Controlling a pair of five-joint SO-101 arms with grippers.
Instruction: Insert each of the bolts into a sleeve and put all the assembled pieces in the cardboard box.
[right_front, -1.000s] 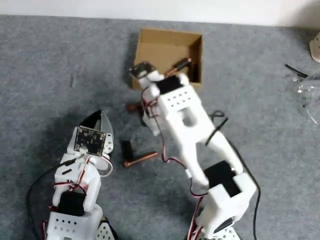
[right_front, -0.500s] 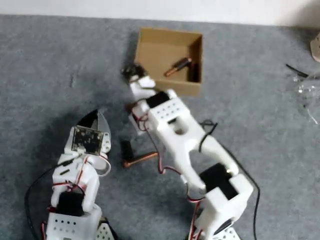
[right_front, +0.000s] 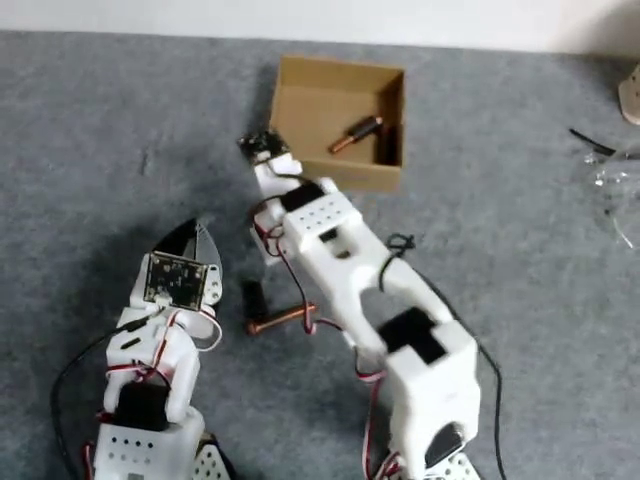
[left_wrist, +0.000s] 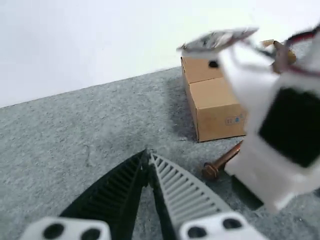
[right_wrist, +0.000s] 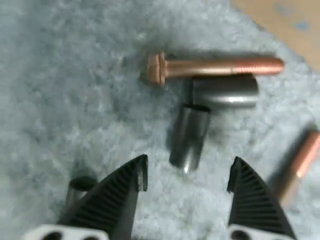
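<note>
Fingers (right_wrist: 125, 192) of the right gripper (right_wrist: 189, 169) stand spread and empty over a dark sleeve (right_wrist: 190, 135) on the grey carpet (right_wrist: 60, 75). The left gripper (left_wrist: 148, 161) has its fingers pressed together, holding nothing.

Step judged: picking a sleeve for the next bolt (one assembled piece (right_front: 355, 133) lies in the cardboard box (right_front: 300, 110)). The next move calls for descent and closing across the sleeve, whose long axis runs between the fingers. The bolt (right_wrist: 215, 66) beside it lies flat and crosswise, head away from the box.

Grey felt-like carpet (right_front: 560, 280) covers the whole surface and ends at a plain white wall (right_front: 150, 15); clear plastic scraps (right_front: 612, 172) lie at the right edge, well short of that wall.
</note>
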